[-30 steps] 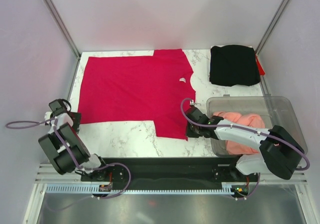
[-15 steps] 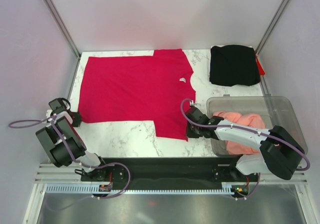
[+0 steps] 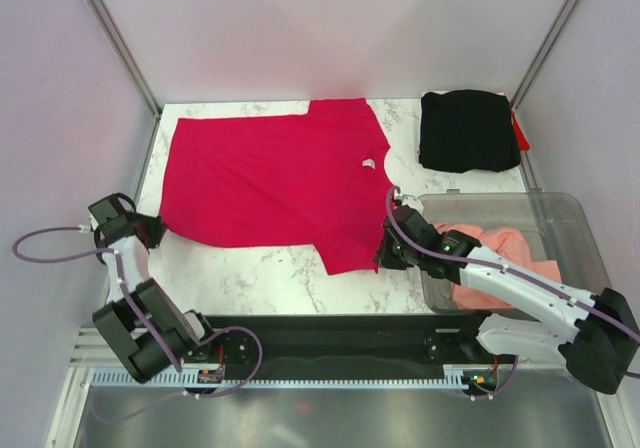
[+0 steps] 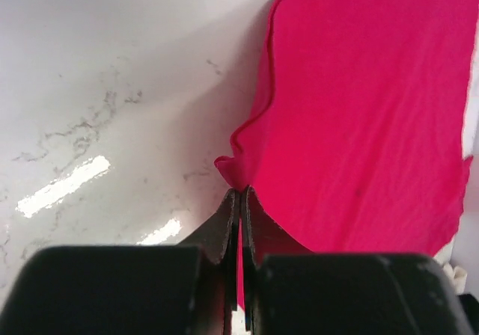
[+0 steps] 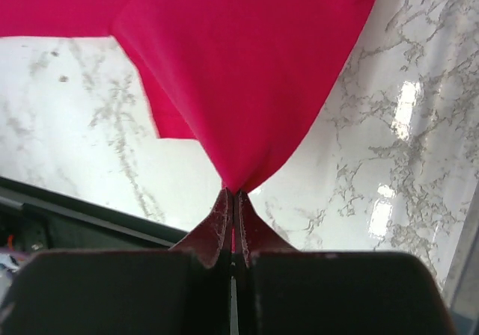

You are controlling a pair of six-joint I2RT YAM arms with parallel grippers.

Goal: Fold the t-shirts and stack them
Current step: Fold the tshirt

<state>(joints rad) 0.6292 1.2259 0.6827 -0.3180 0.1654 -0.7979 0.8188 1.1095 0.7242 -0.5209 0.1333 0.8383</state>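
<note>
Red t-shirt (image 3: pixel 270 178) is spread on the tabletop (image 3: pixel 260 278) left of the bin (image 3: pixel 500 203); with the left end effector (image 3: pixel 152 230) just clamped on its hem, like the right end effector (image 3: pixel 384 258), folding can be begun.

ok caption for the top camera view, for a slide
Left hand and right hand each pinch a near corner of the spread crimson t-shirt; black t-shirt lies folded far right.

We note: left arm reaching forward along left side, elbow raised near base; left hand (image 3: pixel 150 231) low, jaws pressed together on crimson t-shirt (image 3: pixel 270 183) corner. Right arm stretched forward-left; right hand (image 3: pixel 386 258) low, jaws clamped on same shirt's near edge.
</note>
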